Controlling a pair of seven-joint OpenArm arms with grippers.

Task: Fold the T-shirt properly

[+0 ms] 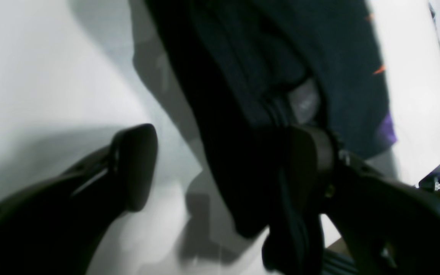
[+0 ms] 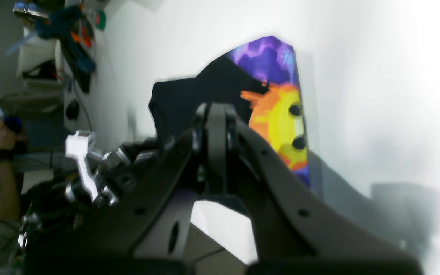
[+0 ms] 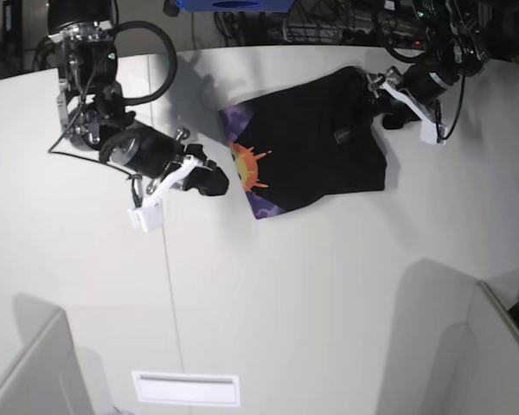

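Spread wide at lower frame of left wrist view: left gripper (image 1: 224,172) jaws, black cotton T-shirt (image 1: 281,57) bunched between. Pressed together at centre of right wrist view: right gripper (image 2: 216,126). Beyond, purple-and-orange sun print (image 3: 251,169) upturned on white table (image 3: 285,285), upper centre.

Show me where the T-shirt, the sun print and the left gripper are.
T-shirt (image 3: 324,130): base view, on the plain black middle of the cloth.
Sun print (image 2: 279,122): right wrist view, on the yellow face.
Left gripper (image 1: 224,168): left wrist view, midway between its two fingertips.
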